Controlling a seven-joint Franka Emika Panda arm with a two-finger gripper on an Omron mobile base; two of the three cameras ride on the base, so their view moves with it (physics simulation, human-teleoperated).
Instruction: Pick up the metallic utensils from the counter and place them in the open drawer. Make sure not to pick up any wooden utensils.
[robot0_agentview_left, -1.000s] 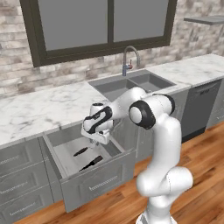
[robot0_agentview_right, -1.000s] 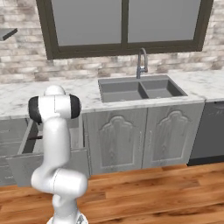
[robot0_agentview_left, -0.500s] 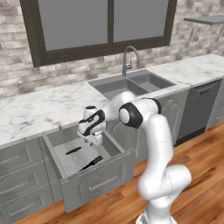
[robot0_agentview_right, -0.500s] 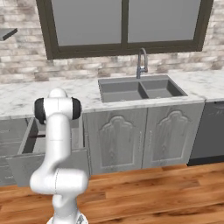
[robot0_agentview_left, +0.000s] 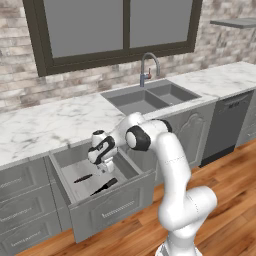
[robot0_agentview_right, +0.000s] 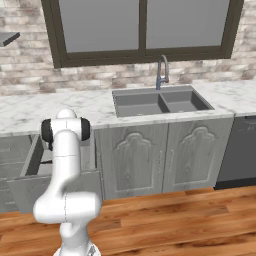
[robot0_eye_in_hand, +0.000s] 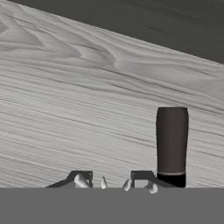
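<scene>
my pincer (robot0_agentview_left: 102, 166) low inside open drawer (robot0_agentview_left: 111, 212), tips apart, holding fork; knife beside right tip on floor. risk: lifting out snags knife handle, drags it

The gripper (robot0_agentview_left: 103, 167) hangs low inside the open drawer (robot0_agentview_left: 107, 210) holding one dark utensil beside another.

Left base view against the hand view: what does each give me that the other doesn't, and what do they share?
Left base view: the whole open drawer, a slim dark utensil held by the gripper and a broader dark utensil lying on its floor, plus the counter and sink. Hand view: a dark handle close beside the fingertips, and pale points between them that I cannot identify. Both: the gripper low over the drawer's floor.
</scene>
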